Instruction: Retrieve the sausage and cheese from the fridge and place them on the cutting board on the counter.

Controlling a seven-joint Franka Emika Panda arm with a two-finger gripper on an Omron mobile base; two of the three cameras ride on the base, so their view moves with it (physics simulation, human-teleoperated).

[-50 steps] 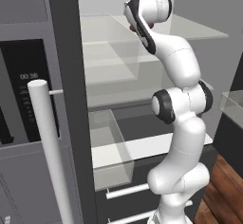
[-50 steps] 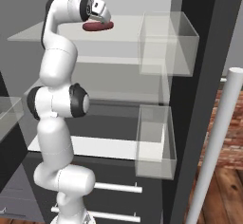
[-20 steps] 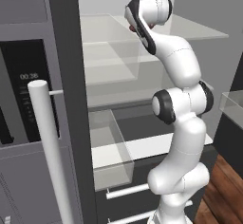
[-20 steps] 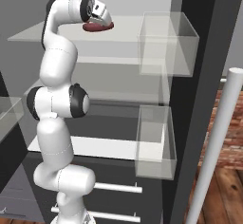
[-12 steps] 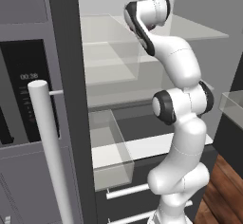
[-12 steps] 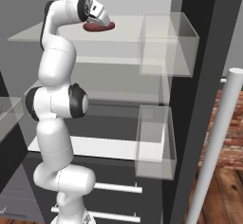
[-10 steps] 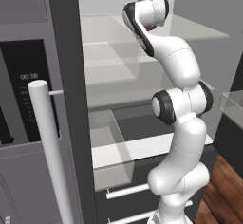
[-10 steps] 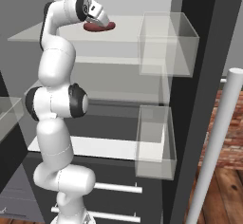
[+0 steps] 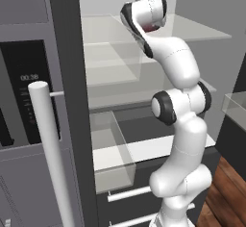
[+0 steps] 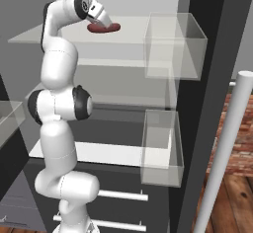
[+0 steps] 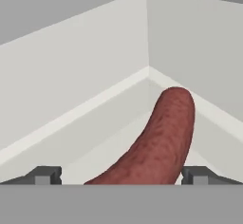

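Note:
The sausage (image 10: 104,27), a reddish-brown link, lies on the top glass shelf (image 10: 128,35) of the open fridge (image 9: 66,53). My gripper (image 10: 105,22) reaches in from the left, just above its near end. In the hand view the sausage (image 11: 163,137) runs away from me toward the fridge's back corner. Its near end lies between the wide-apart fingertips (image 11: 45,175) of the open gripper (image 11: 121,176), close to the right one. A sliver of the sausage (image 9: 152,29) shows behind the arm in the left base view. The cheese, the cutting board and the counter are out of view.
Clear door bins (image 10: 174,47) hang on the open right door, a second bin (image 10: 160,148) below. The left door carries a long silver handle (image 9: 50,149); the black panel (image 9: 24,91) beyond it belongs to an oven. Lower glass shelves and two drawers sit beneath. Wooden floor (image 10: 232,202) shows at the right.
The hand has edged down toward the sausage. The sausage has stayed put on the shelf and the jaws have stayed open.

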